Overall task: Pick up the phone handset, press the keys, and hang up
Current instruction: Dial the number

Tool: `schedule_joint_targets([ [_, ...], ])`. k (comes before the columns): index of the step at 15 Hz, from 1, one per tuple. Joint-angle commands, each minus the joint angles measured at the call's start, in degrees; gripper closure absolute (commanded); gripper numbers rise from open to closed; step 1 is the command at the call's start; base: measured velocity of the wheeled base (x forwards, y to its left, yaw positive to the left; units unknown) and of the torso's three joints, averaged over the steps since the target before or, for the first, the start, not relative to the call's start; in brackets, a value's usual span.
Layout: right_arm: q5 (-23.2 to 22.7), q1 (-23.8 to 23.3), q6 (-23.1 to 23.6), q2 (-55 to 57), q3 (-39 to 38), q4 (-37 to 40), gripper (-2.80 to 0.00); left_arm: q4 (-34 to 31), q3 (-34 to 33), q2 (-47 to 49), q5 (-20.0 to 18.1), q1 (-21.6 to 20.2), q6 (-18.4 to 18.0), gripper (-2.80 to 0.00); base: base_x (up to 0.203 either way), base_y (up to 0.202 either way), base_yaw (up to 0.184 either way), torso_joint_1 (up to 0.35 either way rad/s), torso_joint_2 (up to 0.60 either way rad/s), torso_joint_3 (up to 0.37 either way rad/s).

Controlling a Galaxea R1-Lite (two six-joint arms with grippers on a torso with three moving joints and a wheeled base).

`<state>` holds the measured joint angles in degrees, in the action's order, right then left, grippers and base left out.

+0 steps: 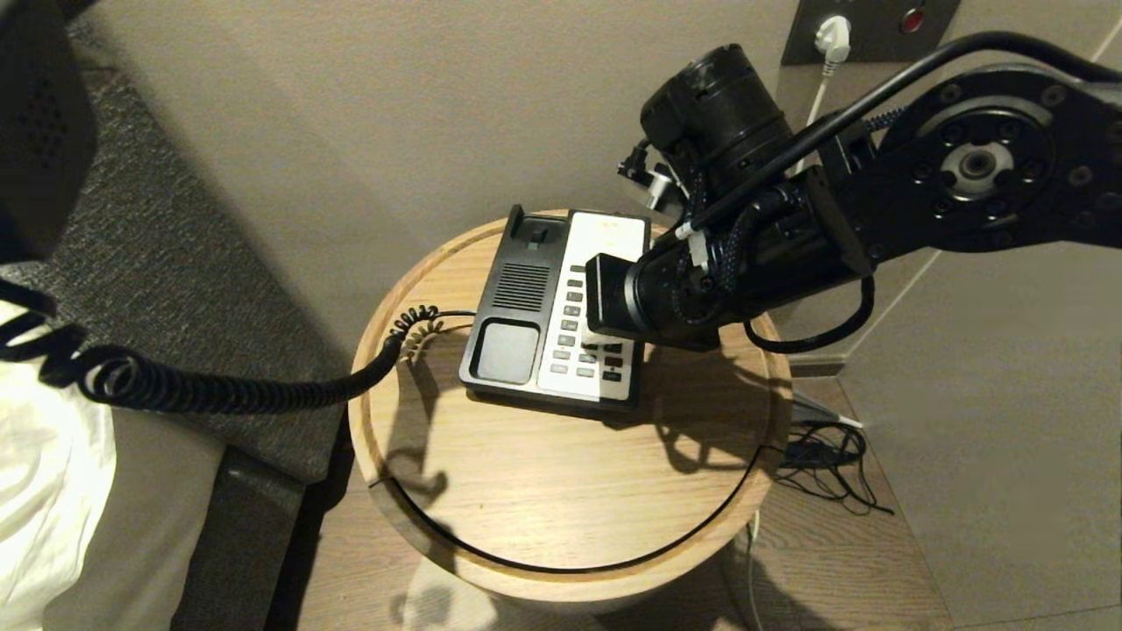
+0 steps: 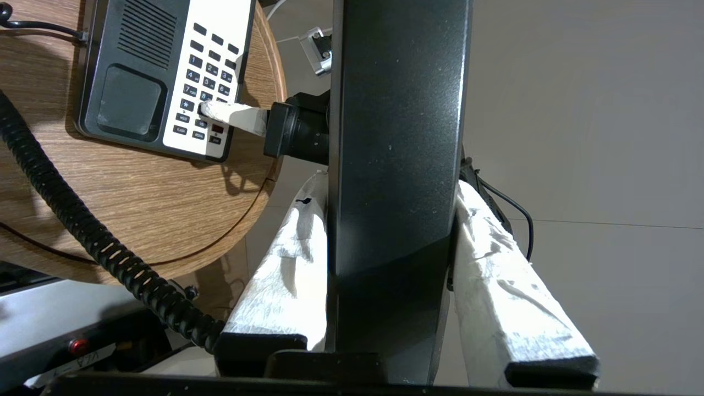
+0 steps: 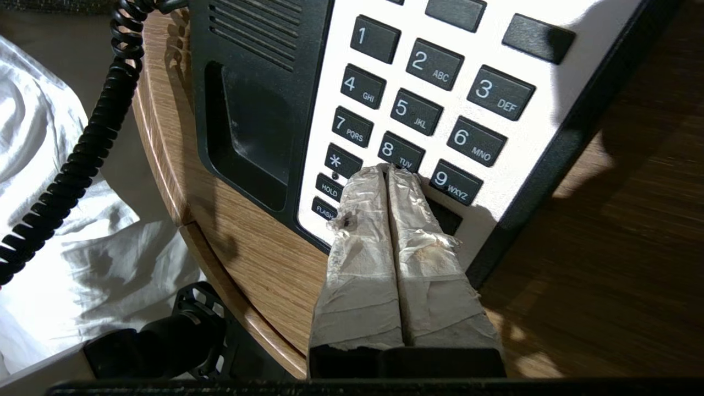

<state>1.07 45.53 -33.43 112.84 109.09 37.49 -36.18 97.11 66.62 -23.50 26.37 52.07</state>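
Round wooden side table [image 1: 561, 491], light oak grain, raised rim, thin dark seam curving across the top. Black-and-white phone base [image 1: 557, 315] lies flat on it, toward the wall-side edge, empty cradle on its black half. Black coiled cord [image 1: 263, 390] runs from the base's cradle side, crosses the rim and hangs off the table.

Phone base [image 3: 528, 137] keys: digits 1–9, HOLD, FLASH
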Motion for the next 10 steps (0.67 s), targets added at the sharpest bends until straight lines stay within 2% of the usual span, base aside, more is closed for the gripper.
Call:
schedule_joint_targets([
  [1, 0.1, 0.0, -0.1, 0.7, 0.2, 0.5, 0.00, -0.2, 0.0, 0.1, -0.1, 0.0, 0.3, 0.00, 0.000, 0.000, 0.000, 0.000, 0.00, 0.000],
  [10, 0.1, 0.1, -0.4, -4.8, -0.1, 0.9, 0.00, -0.2, -0.1, 0.0, -0.1, -0.1, 0.4, 0.00, 0.000, 0.000, 0.000, 0.000, 0.00, 0.000],
])
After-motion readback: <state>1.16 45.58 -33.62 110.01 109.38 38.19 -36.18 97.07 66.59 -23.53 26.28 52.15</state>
